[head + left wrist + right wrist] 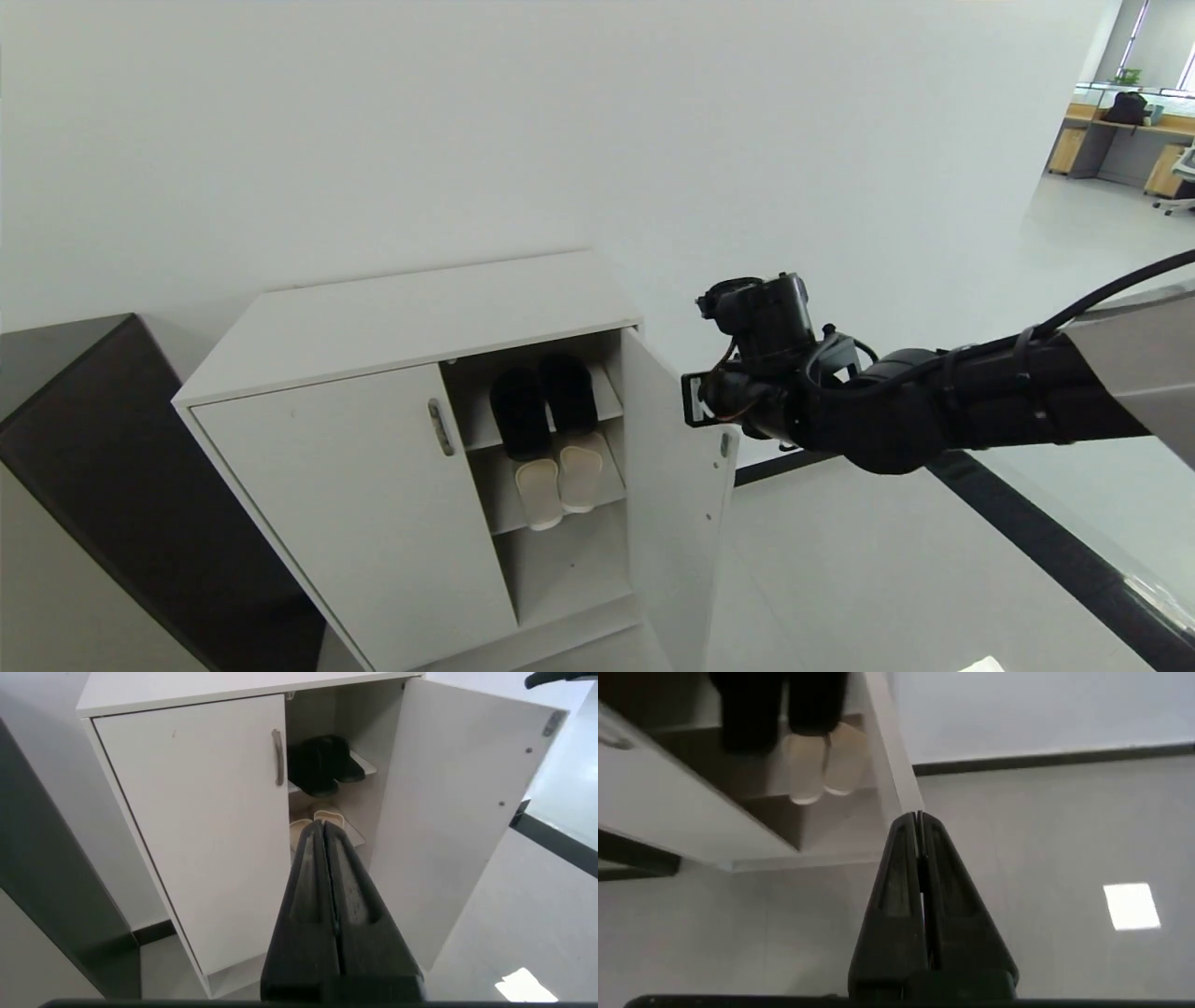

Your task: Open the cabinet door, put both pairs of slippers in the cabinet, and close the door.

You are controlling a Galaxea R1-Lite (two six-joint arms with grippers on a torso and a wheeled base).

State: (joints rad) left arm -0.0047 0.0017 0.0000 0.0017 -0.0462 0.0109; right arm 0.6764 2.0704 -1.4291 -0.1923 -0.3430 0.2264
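Both pairs lie in the cabinet (420, 313): black slippers (544, 401) above white slippers (560, 478). Only closing remains, I judge; the right pincer (698, 403) (pressed together, empty) should push the open door (672, 485) shut.

No legible text (or numbers) anywhere

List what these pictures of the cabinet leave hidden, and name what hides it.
1. Left wrist view: the white slippers, mostly behind the left jaws.
2. Right wrist view: the black slippers' far ends, cut off by the picture edge.
3. Head view: the open door's foot, cut off by the edge.
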